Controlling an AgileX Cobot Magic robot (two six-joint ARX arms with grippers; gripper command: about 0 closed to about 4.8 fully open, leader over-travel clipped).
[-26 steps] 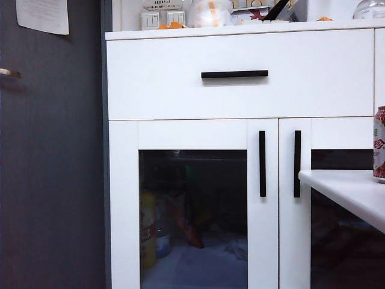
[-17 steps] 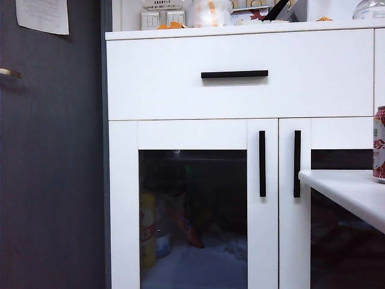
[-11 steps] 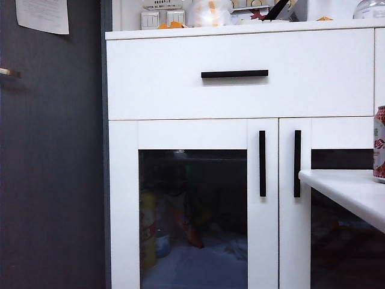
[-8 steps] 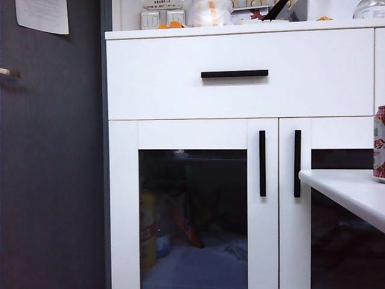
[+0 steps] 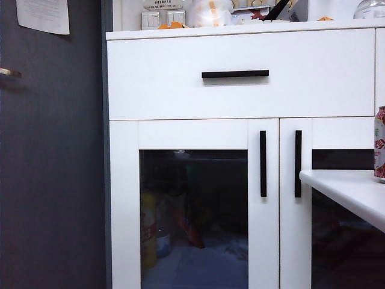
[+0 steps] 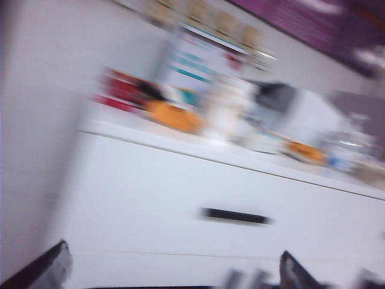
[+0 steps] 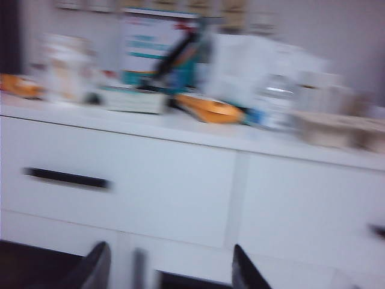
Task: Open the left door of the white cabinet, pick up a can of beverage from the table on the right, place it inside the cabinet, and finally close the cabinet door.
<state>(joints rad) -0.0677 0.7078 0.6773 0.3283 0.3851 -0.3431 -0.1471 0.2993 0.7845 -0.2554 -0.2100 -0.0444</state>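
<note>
Nothing of the task looks done. The tall white cabinet (image 5: 240, 78) with its wide drawer and horizontal black bar handle has both dark-glass doors shut; the left door (image 5: 194, 205), white-framed with a dark pane and a vertical black bar handle along its right edge, sits flush in its frame. The small red drink can with a white patterned label (image 5: 379, 144) stands upright on the plain white tabletop with the rounded edge (image 5: 343, 183), at the far right of the exterior view and partly cut off by it. So opening the door, fetching the can, placing it inside and closing the door all remain.

Neither arm shows in the exterior view. Both wrist views are smeared with blur.

The left gripper (image 6: 171, 271) shows two dark fingertips spread very wide, with nothing between them and nothing touched. Ahead of it and well apart is the drawer front with its black handle (image 6: 236, 215), and beyond that the cluttered cabinet top; the left door lies below where it points, barely in its view.

The right gripper (image 7: 165, 268) has its fingertips partly spread, narrower than the left pair, also empty and clear of any surface. It likewise faces the drawer front from a distance, with the drawer handle off to one side. The can is not in its view.
</note>
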